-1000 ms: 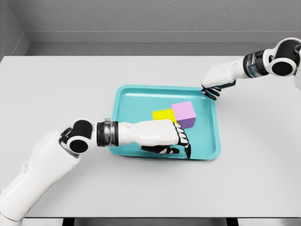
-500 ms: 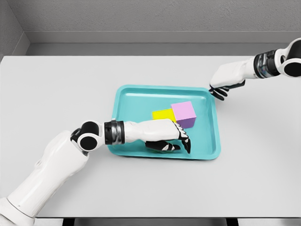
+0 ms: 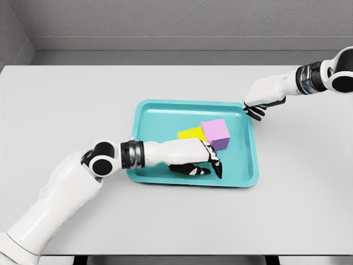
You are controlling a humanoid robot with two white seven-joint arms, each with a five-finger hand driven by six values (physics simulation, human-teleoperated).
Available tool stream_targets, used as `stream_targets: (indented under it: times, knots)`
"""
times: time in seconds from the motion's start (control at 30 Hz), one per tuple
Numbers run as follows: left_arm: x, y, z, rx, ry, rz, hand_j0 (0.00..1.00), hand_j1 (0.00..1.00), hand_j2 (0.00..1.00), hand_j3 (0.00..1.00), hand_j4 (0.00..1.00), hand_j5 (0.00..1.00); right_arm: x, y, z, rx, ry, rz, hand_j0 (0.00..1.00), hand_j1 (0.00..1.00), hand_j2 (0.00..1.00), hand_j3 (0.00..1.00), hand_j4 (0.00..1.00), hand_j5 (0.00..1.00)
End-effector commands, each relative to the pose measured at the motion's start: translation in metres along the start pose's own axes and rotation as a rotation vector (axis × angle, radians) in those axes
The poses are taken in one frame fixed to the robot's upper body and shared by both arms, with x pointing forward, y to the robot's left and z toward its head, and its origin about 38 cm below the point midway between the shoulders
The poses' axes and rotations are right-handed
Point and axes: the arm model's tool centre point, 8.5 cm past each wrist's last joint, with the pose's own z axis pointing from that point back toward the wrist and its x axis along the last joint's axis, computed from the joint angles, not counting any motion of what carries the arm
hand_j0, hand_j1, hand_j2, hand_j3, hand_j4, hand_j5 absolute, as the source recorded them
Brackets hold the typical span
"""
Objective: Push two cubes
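Two cubes inside a shallow turquoise plastic tray (image 3: 149,113) with rounded corners, set on a pale grey surface (image 3: 66,110). Yellow cube (image 3: 191,133) to the left, tilted askew to the tray's edges, its near side hidden behind the left hand. Pink-lilac cube (image 3: 215,133) touching the yellow one's right side, standing taller in the head view and lying right of the tray's middle. Left hand (image 3: 194,158), white with black finger joints, reaching in over the tray's near-left rim, lying low over the tray floor directly in front of the yellow cube. Fingers (image 3: 217,167) loosely extended and pointing right, holding nothing; contact with the yellow cube impossible to confirm from this angle. Left arm entering from the lower left corner, elbow bent above the surface, black wrist joint just outside the tray's left edge. Right hand (image 3: 259,102) at the tray's far-right corner, palm down, dark fingers (image 3: 254,112) curled under at the rim, grasping nothing; touching the rim or merely just beside it, cannot tell. Right arm stretching in from the upper right edge. Grey wall (image 3: 165,22) behind the surface.
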Motion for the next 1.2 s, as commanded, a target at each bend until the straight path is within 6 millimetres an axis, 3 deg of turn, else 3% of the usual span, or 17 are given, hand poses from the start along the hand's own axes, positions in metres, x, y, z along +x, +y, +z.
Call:
stream_targets:
  times: [0.0,0.07,0.2,0.33,0.53,0.77,1.17]
  knots:
    - [0.017,0.008,-0.004,0.008,-0.042,-0.044,0.5,0.5,0.5,0.5,0.5,0.5,0.001,0.0,-0.001,-0.001,-0.003,-0.002,0.19,0.19,0.19,0.19,0.19,0.19]
    - [0.027,0.01,-0.004,0.022,-0.065,-0.059,0.5,0.5,0.5,0.5,0.5,0.5,0.0,0.004,0.0,0.008,0.0,-0.005,0.19,0.19,0.19,0.19,0.19,0.19]
    - [0.017,0.01,0.012,0.003,-0.026,-0.064,0.49,0.49,0.49,0.49,0.49,0.49,0.0,0.004,0.0,0.008,0.0,-0.005,0.19,0.19,0.19,0.19,0.19,0.19]
    - [0.017,-0.005,0.007,0.0,-0.036,-0.015,0.48,0.48,0.48,0.48,0.48,0.48,0.001,0.003,0.0,0.007,-0.004,-0.002,0.2,0.2,0.2,0.2,0.2,0.2]
    - [0.02,-0.01,0.007,0.022,-0.057,0.029,0.49,0.49,0.49,0.49,0.49,0.49,0.002,0.002,0.001,0.004,-0.004,0.001,0.21,0.21,0.21,0.21,0.21,0.21]
    - [-0.01,-0.023,0.005,0.029,0.009,0.125,0.49,0.49,0.49,0.49,0.49,0.49,0.004,0.0,0.0,0.0,-0.012,0.005,0.19,0.19,0.19,0.19,0.19,0.19]
    - [-0.014,-0.024,0.008,0.028,0.02,0.13,0.49,0.49,0.49,0.49,0.49,0.49,0.008,0.0,-0.006,0.007,-0.027,0.008,0.16,0.16,0.16,0.16,0.16,0.16]
